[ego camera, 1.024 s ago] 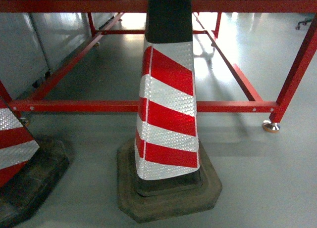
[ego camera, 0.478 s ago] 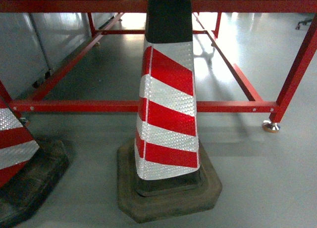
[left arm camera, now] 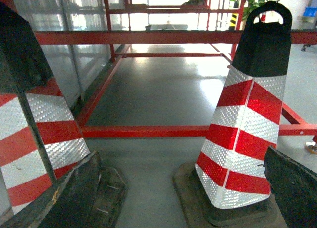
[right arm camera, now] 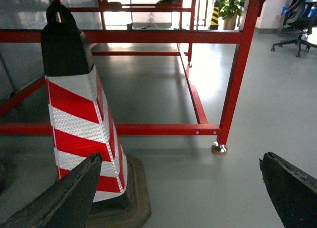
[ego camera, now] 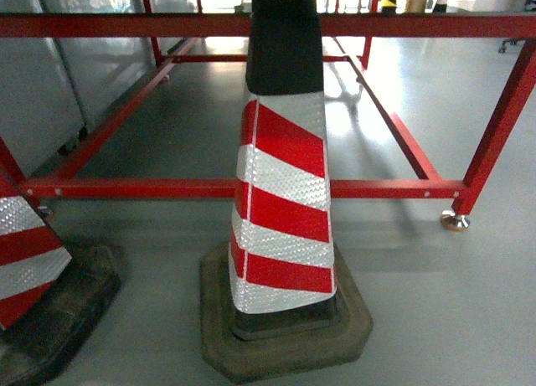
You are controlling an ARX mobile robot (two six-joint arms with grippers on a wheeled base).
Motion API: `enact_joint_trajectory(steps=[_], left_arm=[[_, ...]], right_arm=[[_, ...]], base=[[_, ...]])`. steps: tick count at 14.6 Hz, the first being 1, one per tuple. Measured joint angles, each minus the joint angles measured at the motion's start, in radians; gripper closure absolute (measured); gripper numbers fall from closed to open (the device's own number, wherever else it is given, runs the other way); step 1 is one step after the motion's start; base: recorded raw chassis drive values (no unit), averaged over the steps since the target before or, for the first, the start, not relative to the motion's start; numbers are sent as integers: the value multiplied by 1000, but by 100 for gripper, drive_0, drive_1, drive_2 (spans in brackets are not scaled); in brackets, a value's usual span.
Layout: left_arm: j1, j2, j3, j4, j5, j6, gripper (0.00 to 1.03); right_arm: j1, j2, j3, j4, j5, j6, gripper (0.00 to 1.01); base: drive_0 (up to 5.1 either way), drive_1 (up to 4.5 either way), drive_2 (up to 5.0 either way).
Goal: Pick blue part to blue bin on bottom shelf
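Observation:
The blue part, the blue bin and the bottom shelf are out of view in all three views. In the left wrist view my left gripper (left arm camera: 183,191) is open, its dark fingers (left arm camera: 74,193) at the frame's lower corners with a striped cone and grey floor between them. My right gripper (right arm camera: 178,191) is open too, and its fingers (right arm camera: 290,188) frame bare floor. Neither gripper holds anything. The head view shows no gripper.
A red-and-white striped traffic cone (ego camera: 285,193) on a black rubber base stands right in front. A second cone (ego camera: 25,252) is at the left edge. Behind them runs a red steel frame (ego camera: 377,187) with a foot (ego camera: 455,221) on grey floor (ego camera: 452,311). Office chairs (right arm camera: 299,20) stand far right.
In the head view everything has slid slightly downward, so the cone's black top handle and more of the room behind the red frame now show.

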Motion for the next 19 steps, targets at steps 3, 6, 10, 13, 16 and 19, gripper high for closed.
enact_joint_trajectory(steps=[3,6,10,13,16,19], left_arm=[[0,0,0,1,1,2,5],[0,0,0,1,0,8,5],[0,0,0,0,1,10,5],[0,0,0,1,0,10,5],[0,0,0,1,-1,10,5],[0,0,0,1,1,11,5]], right_arm=[[0,0,0,0,-1,0,3],[0,0,0,0,-1,-1,3],[0,0,0,0,0,1,3],[0,0,0,1,0,0,3],[0,0,0,2,0,-1,3],[0,0,0,0,-1,0,3]], base=[[0,0,0],[0,0,0],[0,0,0],[0,0,0],[0,0,0],[0,0,0]])
